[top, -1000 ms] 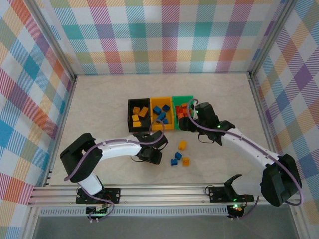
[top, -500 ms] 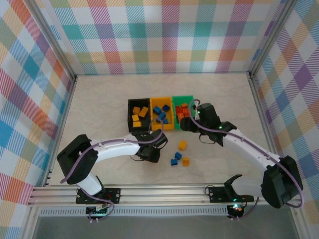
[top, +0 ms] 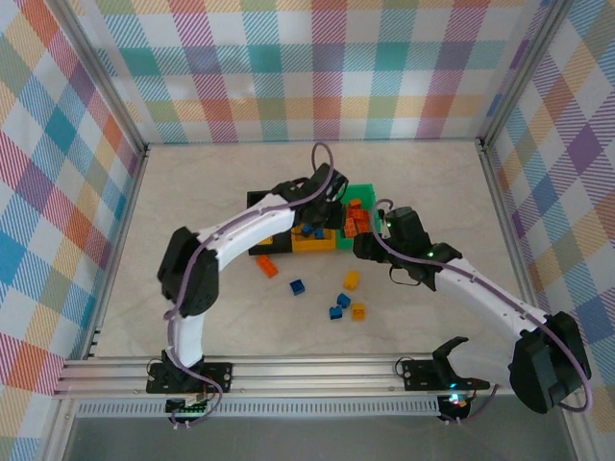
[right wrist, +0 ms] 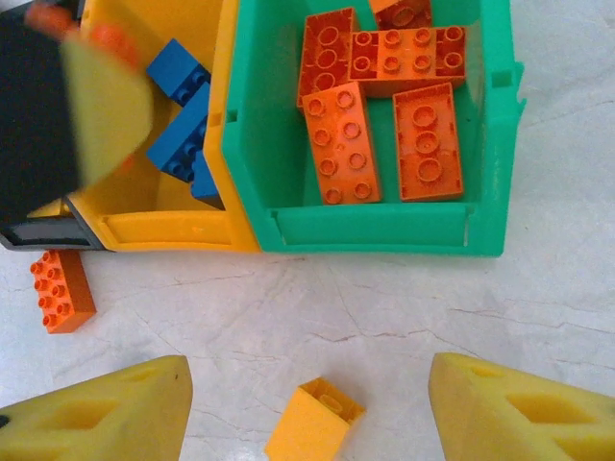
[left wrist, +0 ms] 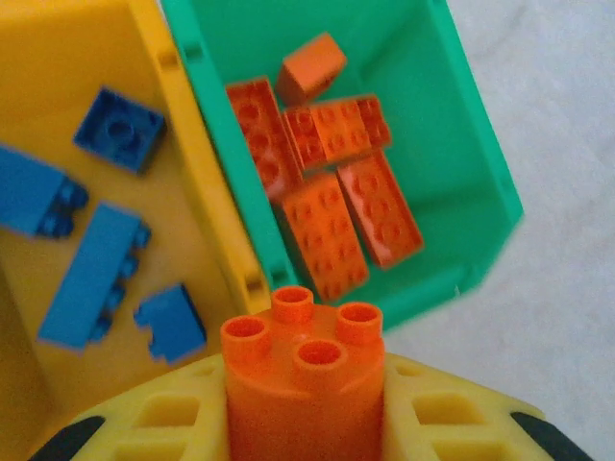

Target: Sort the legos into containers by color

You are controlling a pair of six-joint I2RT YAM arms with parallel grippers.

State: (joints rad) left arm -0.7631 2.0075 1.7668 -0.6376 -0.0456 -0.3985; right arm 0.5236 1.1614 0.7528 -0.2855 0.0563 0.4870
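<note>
My left gripper [left wrist: 303, 408] is shut on a round orange lego [left wrist: 303, 370] with studs up, held above the seam between the yellow bin [left wrist: 207, 221] and the green bin [left wrist: 480, 192]. In the top view this gripper [top: 334, 202] hovers over the bins. Several orange legos [left wrist: 332, 206] lie in the green bin and blue ones [left wrist: 91, 274] in the yellow bin. My right gripper [right wrist: 309, 396] is open just in front of the green bin [right wrist: 370, 232], with a yellow lego [right wrist: 312, 424] on the table between its fingers. The black bin [top: 261, 242] is mostly hidden under the left arm.
Loose on the table in front of the bins are an orange oblong lego [top: 267, 266], a blue lego [top: 298, 286], two more blue ones [top: 338, 307] and two yellow ones [top: 355, 295]. Plaid walls enclose the table on three sides.
My left arm has swung from the table in front of the bins up over them, carrying the orange lego. That uncovered an orange and a blue lego. My right gripper drew back slightly.
</note>
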